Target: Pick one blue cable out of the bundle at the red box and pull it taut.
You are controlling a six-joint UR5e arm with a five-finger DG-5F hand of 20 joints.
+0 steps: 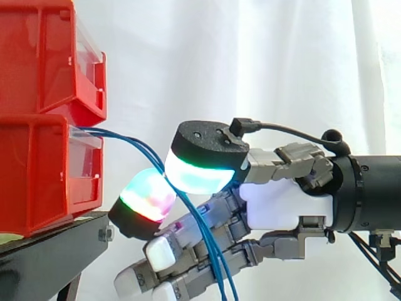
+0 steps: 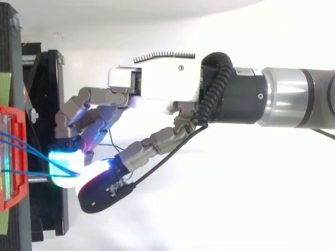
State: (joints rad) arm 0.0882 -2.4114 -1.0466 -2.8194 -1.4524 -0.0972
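Several thin blue cables (image 1: 135, 145) come out of the lower red bin (image 1: 37, 182) and curve down to the right in a slack arc. My hand (image 1: 282, 200) reaches in from the right, just off the bin's front. A green-cyan glowing pad (image 1: 197, 172) and a red-green glowing pad (image 1: 147, 199) are closed against each other with the cables running between them. Below the pinch the cables hang down past the lower curled fingers. From above, several blue cables (image 2: 31, 149) converge from the red bin (image 2: 10, 157) into the glowing pad (image 2: 63, 175) of the hand (image 2: 157, 83).
A second red bin (image 1: 44, 56) is stacked on top of the lower one. Both rest on a black stand (image 1: 50, 257) whose edge lies just left of the fingertips. A white curtain (image 1: 282, 63) hangs behind.
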